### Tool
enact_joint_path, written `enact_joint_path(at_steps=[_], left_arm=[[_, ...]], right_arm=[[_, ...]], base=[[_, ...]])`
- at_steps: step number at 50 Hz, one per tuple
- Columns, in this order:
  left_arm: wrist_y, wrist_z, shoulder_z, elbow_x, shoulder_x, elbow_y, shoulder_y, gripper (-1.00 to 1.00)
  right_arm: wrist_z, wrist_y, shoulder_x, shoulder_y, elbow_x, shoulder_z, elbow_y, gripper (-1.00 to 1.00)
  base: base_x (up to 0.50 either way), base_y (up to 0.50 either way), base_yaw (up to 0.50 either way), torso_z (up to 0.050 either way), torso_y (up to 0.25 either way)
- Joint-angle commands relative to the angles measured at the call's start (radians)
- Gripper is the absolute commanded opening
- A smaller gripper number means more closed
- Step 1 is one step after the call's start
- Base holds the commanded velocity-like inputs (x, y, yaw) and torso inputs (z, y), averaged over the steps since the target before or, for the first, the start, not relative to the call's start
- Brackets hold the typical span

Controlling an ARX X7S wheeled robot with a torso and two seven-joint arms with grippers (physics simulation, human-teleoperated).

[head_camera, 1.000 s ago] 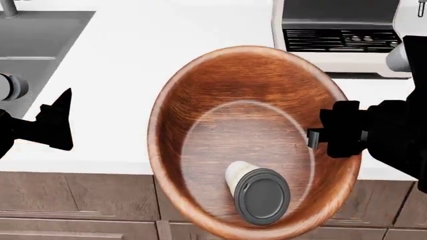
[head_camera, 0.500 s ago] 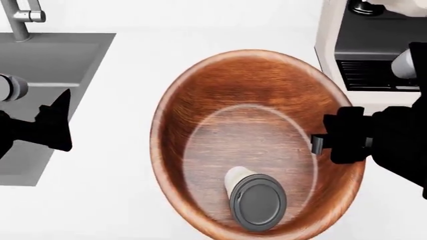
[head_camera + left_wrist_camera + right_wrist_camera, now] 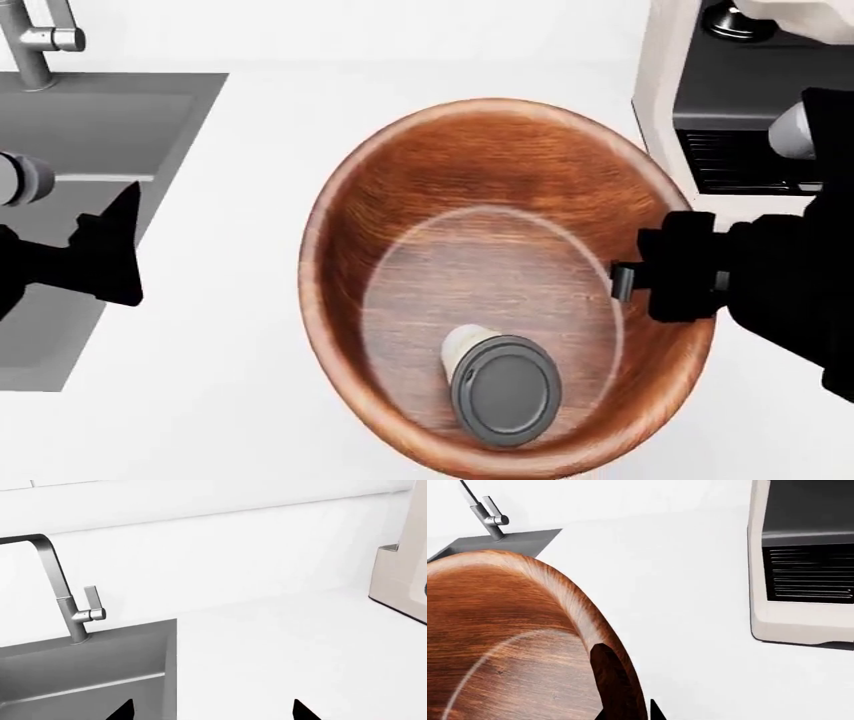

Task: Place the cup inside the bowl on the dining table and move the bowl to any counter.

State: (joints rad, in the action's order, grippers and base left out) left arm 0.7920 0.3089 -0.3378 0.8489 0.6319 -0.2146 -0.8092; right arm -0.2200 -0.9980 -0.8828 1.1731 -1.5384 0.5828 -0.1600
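Note:
The large reddish-brown wooden bowl (image 3: 494, 200) is held over the white counter (image 3: 267, 250). The small cream cup (image 3: 497, 385) with its grey lid lies on its side on the bowl's pale inner base, at the near side. My right gripper (image 3: 641, 275) is shut on the bowl's right rim; in the right wrist view the rim (image 3: 610, 680) runs between its black fingertips. My left gripper (image 3: 114, 245) is open and empty, by the near right corner of the grey sink (image 3: 80, 130), left of the bowl. The dining table is out of view.
A metal faucet (image 3: 67, 600) stands behind the sink (image 3: 87, 675). A beige and dark appliance (image 3: 727, 90) with a grille sits on the counter to the right of the bowl, also in the right wrist view (image 3: 800, 565). A white wall backs the counter.
The view has moved forward over the counter: the cabinet fronts have gone out of sight. The bowl stays in my right gripper, and the cup has shifted a little inside it.

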Motion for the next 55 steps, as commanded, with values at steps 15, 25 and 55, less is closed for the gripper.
enact_joint_path(at_steps=[15,25,55], left_arm=[[-0.010,0.002,-0.001,-0.002,-0.001,0.012,0.009,1.00],[-0.023,-0.005,0.000,-0.004,-0.002,0.022,0.017,1.00],[-0.050,-0.019,0.014,0.010,0.010,0.022,0.055,1.00]], right_arm=[[0.241,0.118,0.285,0.199,0.243,0.120,-0.524,-1.00],[0.489,0.250,0.492,0.325,0.397,0.221,-1.007,-1.00],[0.607,0.217,0.684,0.271,1.148,-0.329,-1.148,-1.00]], base=[[0.00,0.00,0.00,0.001,0.000],[0.00,0.00,0.00,0.000,0.001],[0.00,0.00,0.00,0.000,0.000]])
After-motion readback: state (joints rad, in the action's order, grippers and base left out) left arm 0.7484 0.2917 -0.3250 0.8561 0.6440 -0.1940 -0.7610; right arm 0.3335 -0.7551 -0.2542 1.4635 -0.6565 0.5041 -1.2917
